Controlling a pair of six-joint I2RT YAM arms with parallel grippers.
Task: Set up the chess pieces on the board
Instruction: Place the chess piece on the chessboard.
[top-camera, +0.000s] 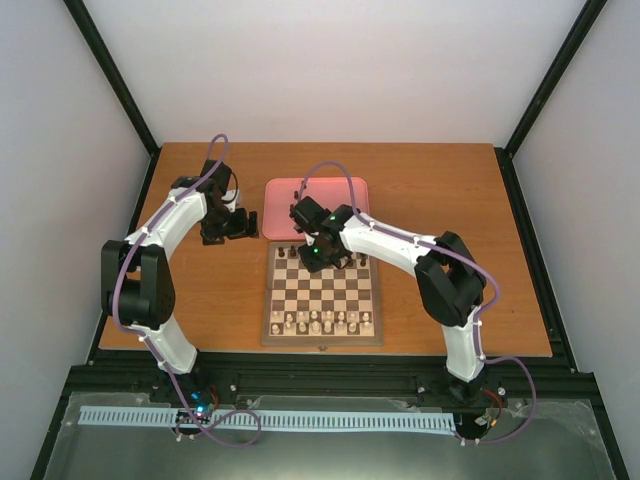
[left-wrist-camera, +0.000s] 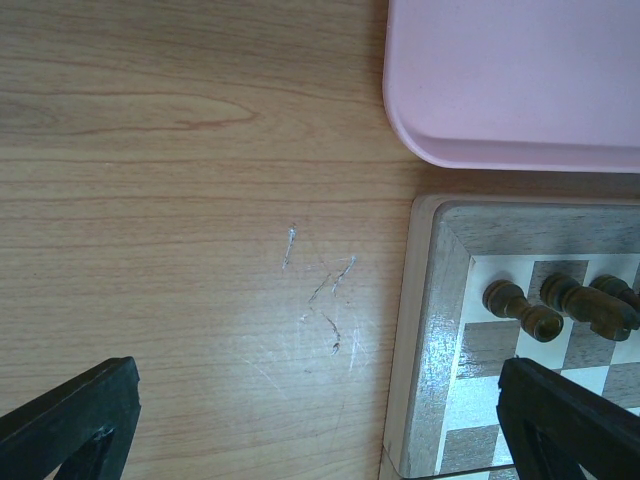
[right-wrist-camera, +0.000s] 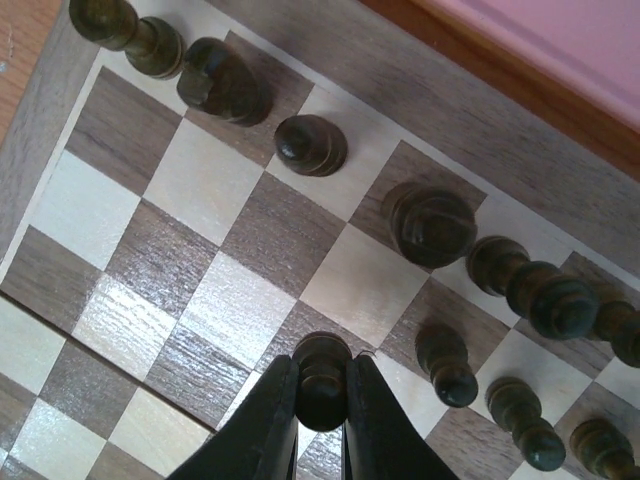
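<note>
Gripping one small dark piece (right-wrist-camera: 322, 368) between its closed fingers, the right end effector (right-wrist-camera: 322, 392) hangs over the far part of the board (top-camera: 322, 292). Whether the piece touches a square I cannot tell. Other dark chess pieces (right-wrist-camera: 430, 222) stand along the far rows, with some squares bare. Pale pieces (top-camera: 322, 321) line the near rows. The left end effector (top-camera: 232, 224) is spread wide and holds nothing. It sits over the counter (top-camera: 430, 200) just beside the board's far left corner, near the pink tray (top-camera: 316, 195).
</note>
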